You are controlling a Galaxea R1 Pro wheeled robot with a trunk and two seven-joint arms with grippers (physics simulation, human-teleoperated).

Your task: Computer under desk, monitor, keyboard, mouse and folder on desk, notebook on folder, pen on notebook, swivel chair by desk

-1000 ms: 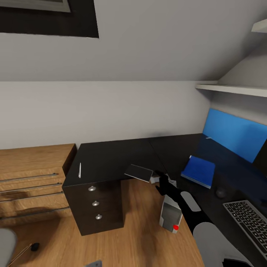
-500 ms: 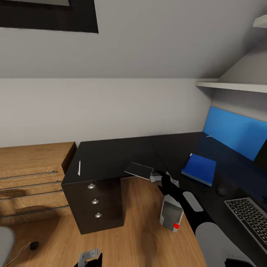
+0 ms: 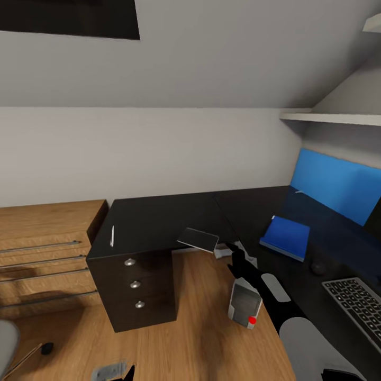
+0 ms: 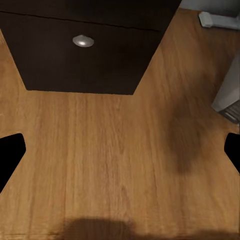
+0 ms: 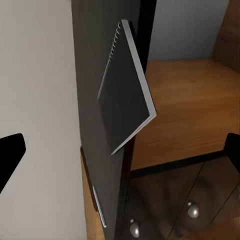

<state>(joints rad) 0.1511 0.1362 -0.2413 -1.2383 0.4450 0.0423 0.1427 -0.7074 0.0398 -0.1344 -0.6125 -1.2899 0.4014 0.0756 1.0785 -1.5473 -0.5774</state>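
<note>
Head view puts the notebook (image 3: 198,239) at the inner edge of the counter (image 3: 159,222), one corner hanging out over the floor (image 3: 201,328). The right hand (image 3: 228,251) is just beside that corner, not touching it. In the right wrist view its fingertips (image 5: 11,152) sit far apart at the frame edges, so it is released and empty, with the notebook (image 5: 125,90) ahead between them. The left hand (image 4: 120,157) is low over the floor, fingers spread, carrying nothing.

The folder (image 3: 286,238) already lies on the counter's right wing, the mouse (image 3: 318,267) near it and the keyboard (image 3: 357,307) further along. The pen (image 3: 112,236) lies well apart, above the drawers (image 3: 135,286). The computer (image 3: 244,304) stands on the floor beside the right forearm.

Judged from this, the step in hand is picking up the notebook. The risk is the overhang: a nudge from a fingertip before the hand closes could tip the thin book off the edge, likely onto the computer or floor. A pinch on the corner alone may let it pivot and slip. The forearm runs close to the computer, so a low swing could knock it out from under the counter
</note>
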